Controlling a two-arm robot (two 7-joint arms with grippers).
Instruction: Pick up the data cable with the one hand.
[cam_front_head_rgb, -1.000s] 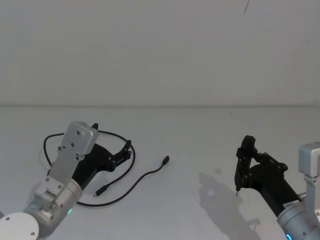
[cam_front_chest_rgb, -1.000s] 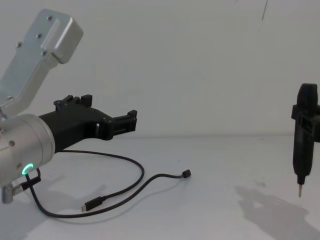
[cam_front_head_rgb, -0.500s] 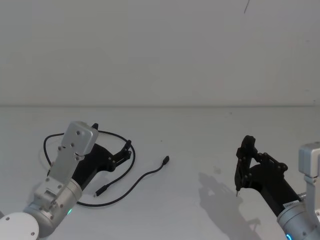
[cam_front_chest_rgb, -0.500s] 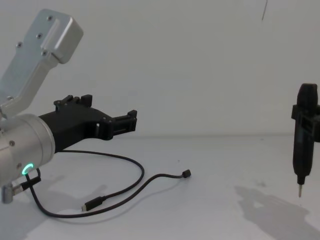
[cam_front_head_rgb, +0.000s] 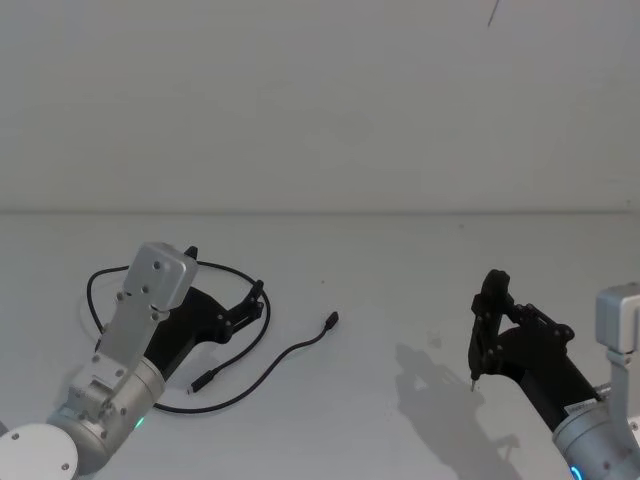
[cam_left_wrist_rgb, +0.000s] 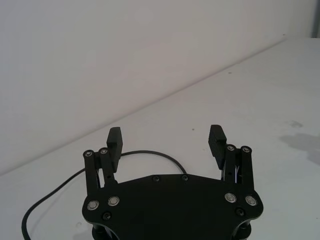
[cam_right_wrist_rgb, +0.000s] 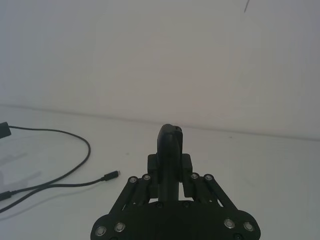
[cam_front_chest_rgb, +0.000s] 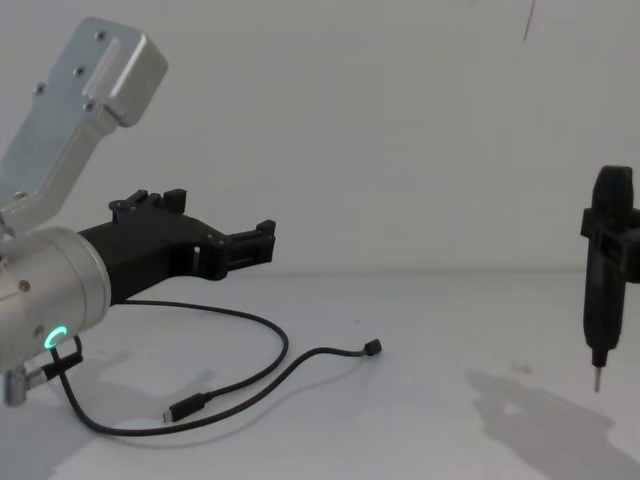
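Nothing is moving since a second ago; left gripper (cam_front_head_rgb: 258, 300) is still hovering, jaws spread, just above the cable (cam_front_head_rgb: 297, 345); right gripper (cam_right_wrist_rgb: 170, 135), jaws closed on a black tool, is idling well right of the cable; the grasp is likely still pending.

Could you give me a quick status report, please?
Left gripper open, hovering over the long thin black data cable, loose on white table. Right gripper shut on a black tool, aside. Nothing obstructing.

Black data cable (cam_front_chest_rgb: 286, 355) on a plain white table (cam_front_head_rgb: 400, 290) — no pattern on either. Left gripper (cam_left_wrist_rgb: 165, 135) black, its arm (cam_front_chest_rgb: 60, 150) silver-grey with a green light ring (cam_front_chest_rgb: 55, 338).
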